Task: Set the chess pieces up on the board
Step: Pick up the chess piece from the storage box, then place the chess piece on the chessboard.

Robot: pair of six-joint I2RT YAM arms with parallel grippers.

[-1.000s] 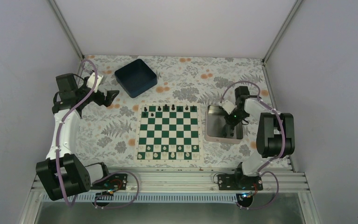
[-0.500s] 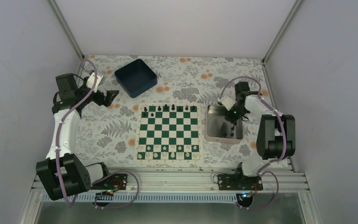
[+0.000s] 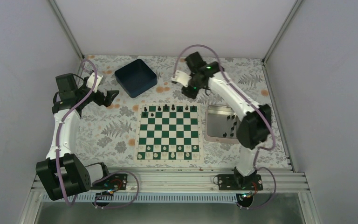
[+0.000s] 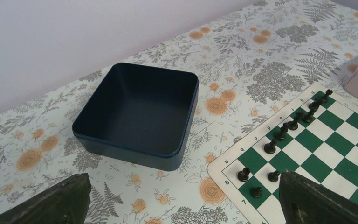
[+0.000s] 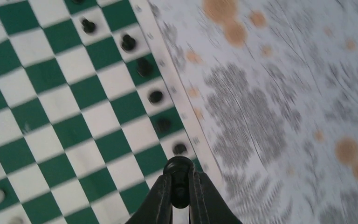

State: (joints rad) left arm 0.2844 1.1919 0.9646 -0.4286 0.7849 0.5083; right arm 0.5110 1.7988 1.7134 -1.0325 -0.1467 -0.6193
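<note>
Left gripper is hanging over the table's far left side, jaws spread wide with nothing between them. In its wrist view only the two dark fingertips are showing, cut off by the bottom edge. Just beyond it the dark blue bin is sitting with bare floral cloth on every side.

To the right, the board is lying square in the middle. Black pieces are lining its far edge and white pieces are standing along its near rows, with the squares between them free.

Above the board's far right edge, the right gripper is pinching a black piece, fingers nearly together. This view is smearing, so the kind of piece is hard to make out, but it is hanging well clear of the board.

Further right the silver tray is holding a few dark pieces, its right edge hiding behind the arm's elbow.
</note>
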